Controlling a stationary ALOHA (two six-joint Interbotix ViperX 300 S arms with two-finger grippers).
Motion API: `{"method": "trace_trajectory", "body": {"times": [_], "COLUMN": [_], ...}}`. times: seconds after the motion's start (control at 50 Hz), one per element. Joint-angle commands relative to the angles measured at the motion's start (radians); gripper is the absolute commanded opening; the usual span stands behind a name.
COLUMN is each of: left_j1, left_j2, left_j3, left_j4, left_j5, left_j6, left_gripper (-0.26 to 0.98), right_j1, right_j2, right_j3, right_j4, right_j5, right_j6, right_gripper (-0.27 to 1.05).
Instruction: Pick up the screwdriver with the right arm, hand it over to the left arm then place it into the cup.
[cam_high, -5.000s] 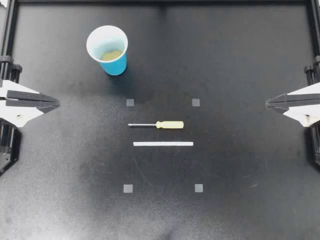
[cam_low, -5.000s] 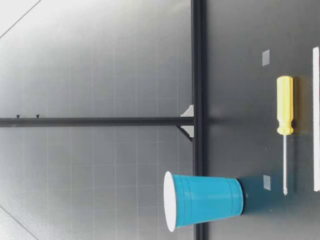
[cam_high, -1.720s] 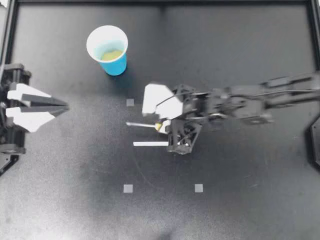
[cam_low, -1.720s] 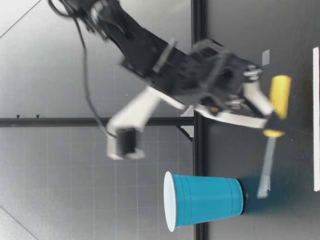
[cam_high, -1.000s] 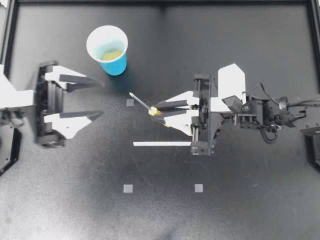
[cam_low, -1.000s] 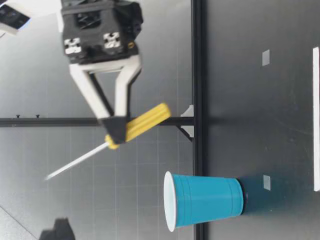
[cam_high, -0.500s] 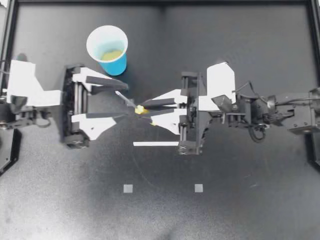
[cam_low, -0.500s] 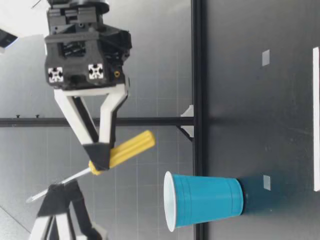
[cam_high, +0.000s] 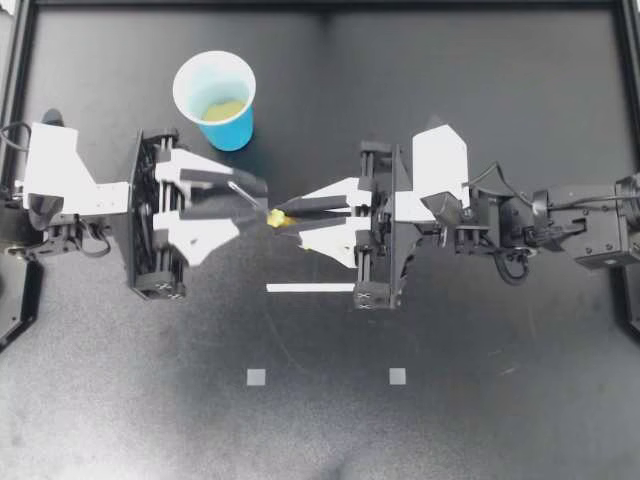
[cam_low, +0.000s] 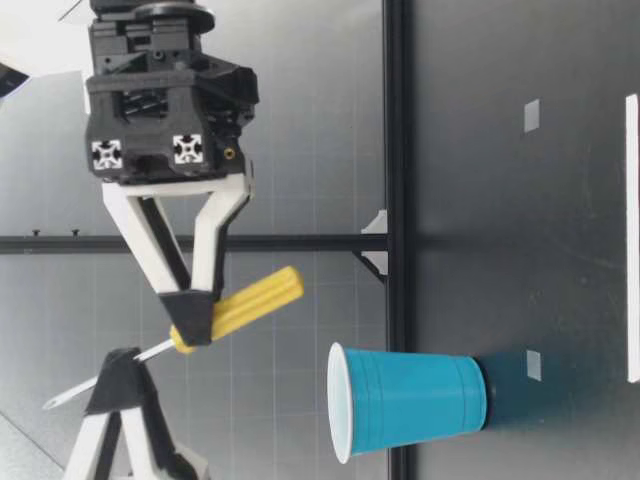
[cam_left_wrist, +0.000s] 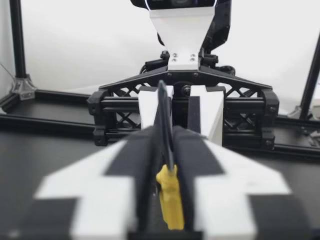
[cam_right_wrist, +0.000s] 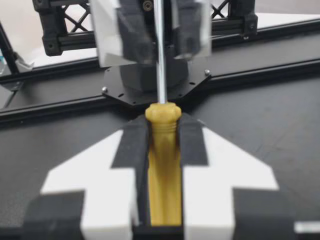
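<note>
The screwdriver (cam_high: 272, 215) hangs in the air above the table between my two arms, tilted with its shaft pointing toward the left arm. My right gripper (cam_high: 290, 220) is shut on its yellow handle (cam_right_wrist: 162, 165). My left gripper (cam_high: 250, 203) is closing on the thin metal shaft (cam_left_wrist: 164, 120), just ahead of the handle. In the low view the handle (cam_low: 245, 300) slants down toward the table, and the shaft tip (cam_low: 55, 402) pokes out past my left gripper (cam_low: 115, 378). The blue cup (cam_high: 215, 98) stands upright at the table's back left, close behind the left gripper, with something yellowish in its bottom.
A white tape strip (cam_high: 310, 288) lies on the black table under the right gripper. Small grey square markers (cam_high: 257, 377) sit nearer the front. A black frame rail (cam_high: 320, 5) borders the table.
My left gripper's fingers, wide open around the shaft half a second ago, are closing on it. The right gripper and the screwdriver have barely moved.
</note>
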Motion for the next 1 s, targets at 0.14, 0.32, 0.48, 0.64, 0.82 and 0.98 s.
{"method": "trace_trajectory", "body": {"times": [0.14, 0.32, 0.48, 0.64, 0.82, 0.98], "left_j1": [0.002, 0.003, 0.002, 0.002, 0.006, 0.067], "left_j2": [-0.008, -0.006, -0.006, -0.006, -0.020, -0.051], "left_j3": [-0.018, -0.018, -0.015, -0.009, 0.009, 0.048], "left_j4": [0.003, 0.003, 0.003, 0.002, -0.018, -0.060], "left_j5": [-0.009, -0.009, -0.009, -0.011, -0.009, -0.011], "left_j6": [-0.002, -0.002, -0.002, -0.002, 0.017, 0.043], "left_gripper": [0.02, 0.03, 0.02, 0.02, 0.03, 0.02], "right_j1": [0.002, 0.000, 0.000, 0.000, 0.000, -0.003], "right_j2": [-0.015, -0.015, -0.014, -0.014, -0.041, -0.104], "right_j3": [-0.023, -0.023, -0.023, -0.021, -0.006, 0.035], "right_j4": [0.005, 0.023, 0.025, 0.025, 0.029, 0.029], "right_j5": [-0.008, 0.002, 0.005, 0.009, 0.012, 0.003], "right_j6": [0.008, 0.014, 0.014, 0.015, 0.014, 0.011], "right_gripper": [0.00, 0.07, 0.31, 0.62, 0.71, 0.71]}}
